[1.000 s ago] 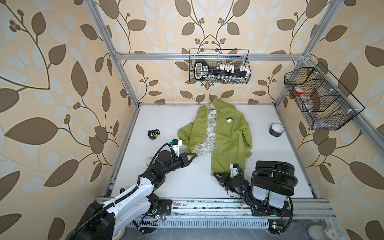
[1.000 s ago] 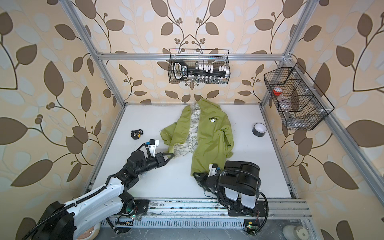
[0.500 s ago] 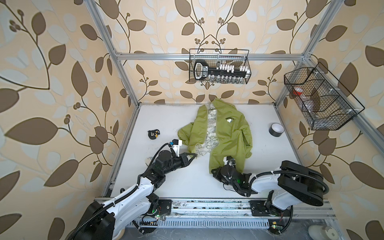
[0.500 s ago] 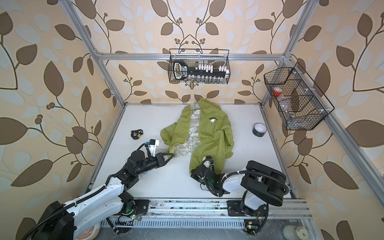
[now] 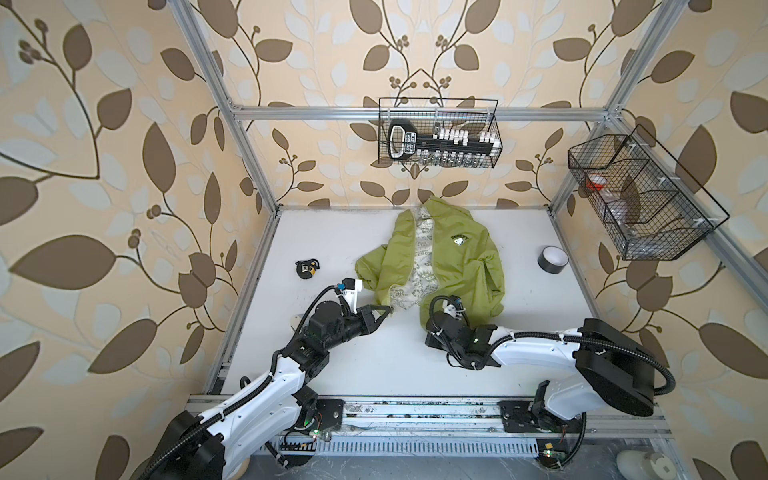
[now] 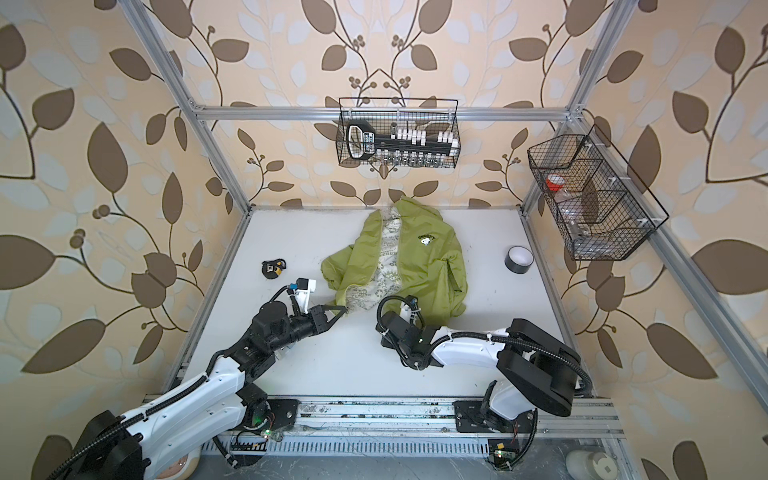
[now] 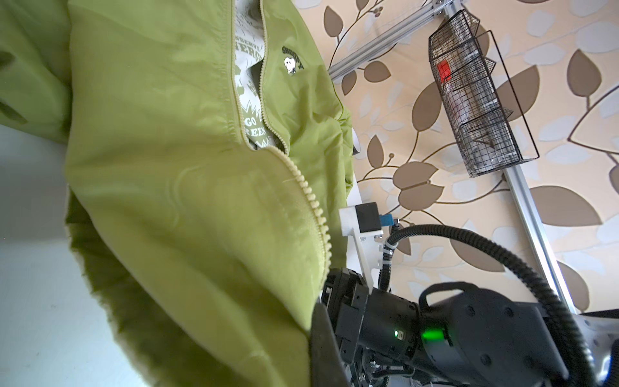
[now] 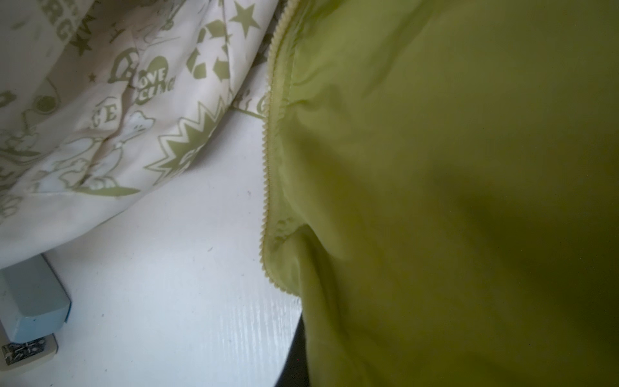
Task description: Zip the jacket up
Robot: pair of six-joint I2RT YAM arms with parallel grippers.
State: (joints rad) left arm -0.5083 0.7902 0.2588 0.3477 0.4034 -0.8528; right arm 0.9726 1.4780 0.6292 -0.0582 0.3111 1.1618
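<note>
Jacket [image 5: 457, 266] lying open on the tabletop [image 5: 332, 249]; we judge it light, limp and slippery. Left end effector [image 5: 386, 311] and right end effector [image 5: 431, 336] each clamp a hem corner beside the zipper [image 7: 311, 207].

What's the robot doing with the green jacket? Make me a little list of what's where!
jacket: lying on the white table, front open, printed lining showing
zipper: unzipped
left end effector: shut on jacket's lower corner
right end effector: shut on the other front's hem
tape roll: beside the jacket, not touching
</note>
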